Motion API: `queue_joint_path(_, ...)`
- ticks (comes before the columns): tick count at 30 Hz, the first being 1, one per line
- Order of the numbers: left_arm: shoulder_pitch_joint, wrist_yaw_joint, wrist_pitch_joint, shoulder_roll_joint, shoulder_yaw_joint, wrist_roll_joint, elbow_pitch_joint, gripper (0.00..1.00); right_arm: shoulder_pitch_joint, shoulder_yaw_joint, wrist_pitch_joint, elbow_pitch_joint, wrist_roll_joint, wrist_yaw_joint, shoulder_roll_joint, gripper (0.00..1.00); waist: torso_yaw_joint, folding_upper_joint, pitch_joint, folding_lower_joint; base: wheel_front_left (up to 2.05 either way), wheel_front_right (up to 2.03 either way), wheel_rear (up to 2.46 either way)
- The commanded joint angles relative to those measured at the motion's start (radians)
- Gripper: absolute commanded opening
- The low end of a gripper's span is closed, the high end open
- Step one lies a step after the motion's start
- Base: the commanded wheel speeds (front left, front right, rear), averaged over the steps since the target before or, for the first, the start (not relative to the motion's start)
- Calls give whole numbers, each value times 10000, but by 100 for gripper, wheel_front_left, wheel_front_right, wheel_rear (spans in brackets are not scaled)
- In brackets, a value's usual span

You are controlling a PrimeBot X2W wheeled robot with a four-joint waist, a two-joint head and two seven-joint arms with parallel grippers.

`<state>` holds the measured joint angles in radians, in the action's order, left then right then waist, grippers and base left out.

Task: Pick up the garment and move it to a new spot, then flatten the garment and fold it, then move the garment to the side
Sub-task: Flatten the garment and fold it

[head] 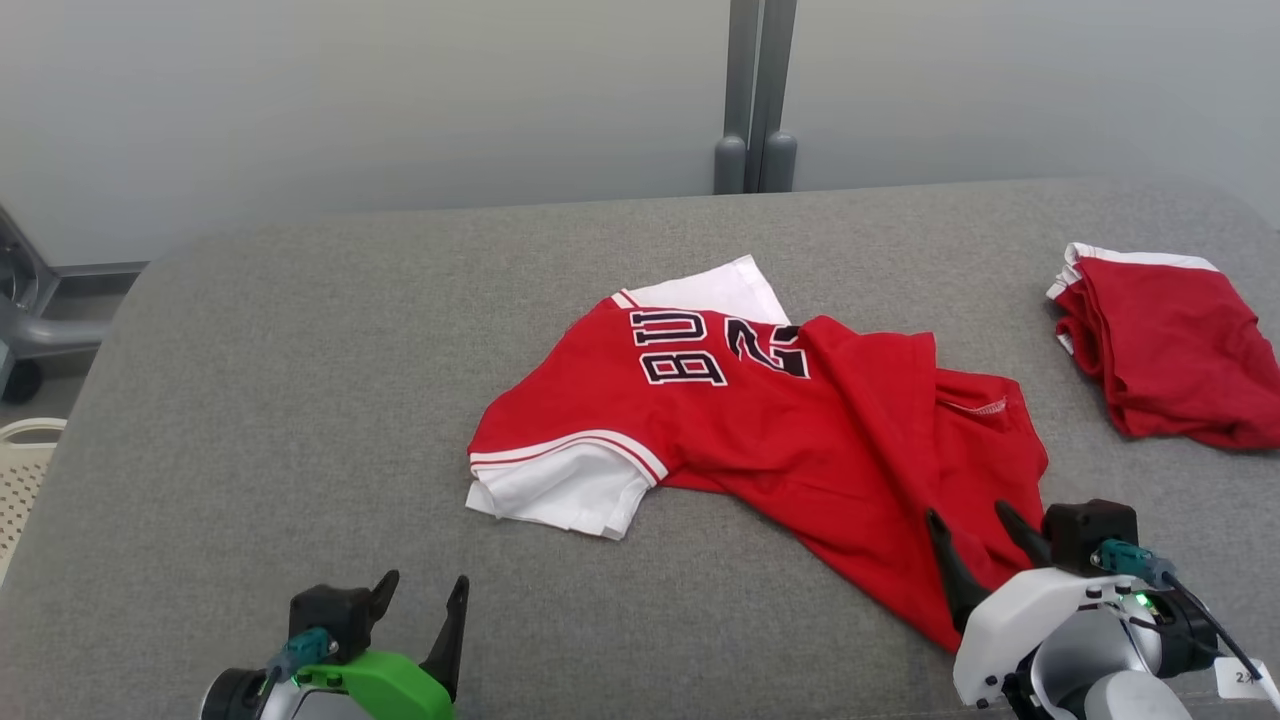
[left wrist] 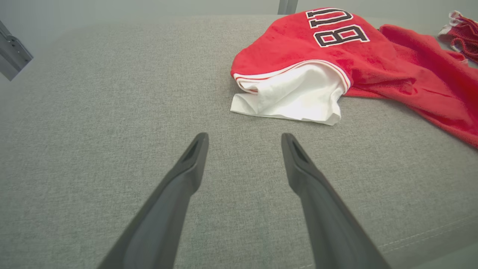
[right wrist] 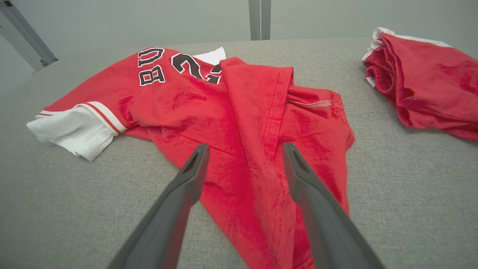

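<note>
A crumpled red garment (head: pixel 780 420) with white sleeves and dark letters lies mid-surface on the grey padded table (head: pixel 300 400). It appears again in the left wrist view (left wrist: pixel 336 59) and the right wrist view (right wrist: pixel 239 119). My right gripper (head: pixel 968 518) is open and hovers over the garment's lower right hem, its fingers (right wrist: pixel 321 209) apart above the red cloth with nothing between them. My left gripper (head: pixel 425 585) stands open near the front edge, over bare grey fabric short of the white sleeve (left wrist: pixel 295 97), its fingers (left wrist: pixel 175 194) holding nothing.
A second red garment (head: pixel 1170 345), folded with white trim, lies at the table's far right (right wrist: pixel 429 86). A grey post (head: pixel 755 95) stands behind the table. A pale perforated basket (head: pixel 25 470) and a grey frame (head: pixel 30 320) sit off the left edge.
</note>
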<state>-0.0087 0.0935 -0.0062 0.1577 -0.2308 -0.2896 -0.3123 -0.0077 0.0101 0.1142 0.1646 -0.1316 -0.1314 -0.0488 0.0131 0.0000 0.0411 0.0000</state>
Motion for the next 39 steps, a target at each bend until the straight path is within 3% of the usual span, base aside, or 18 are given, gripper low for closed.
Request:
queue_joint_path(1,-436,87,188,-18,-111,-73,-343,100,-156,-15,371,-191,-124,13,-27,100,76,0,-195,0,0,0,0)
queue_joint_path(8,-2016,249,664,88,-755,196,-1999,100,-577,114,1368,-952,62,13,-29,100,468,0,-841,0,0,0,0)
queue_joint_path(22,-4044,254,114,58,-1504,607,-4531,100,-968,181,1288,-1333,7,13,-28,100,1172,0,-1892,0,0,0,0)
queue_joint_path(32,-4807,241,-561,30,-983,-119,-5611,100,-853,98,1290,-1293,19,13,-28,100,1250,0,-1974,0,0,0,0)
queue_joint_path(39,-5025,367,173,211,-1195,-638,-5462,100,-735,40,1355,-1283,22,13,-28,100,985,0,-1850,0,0,0,0)
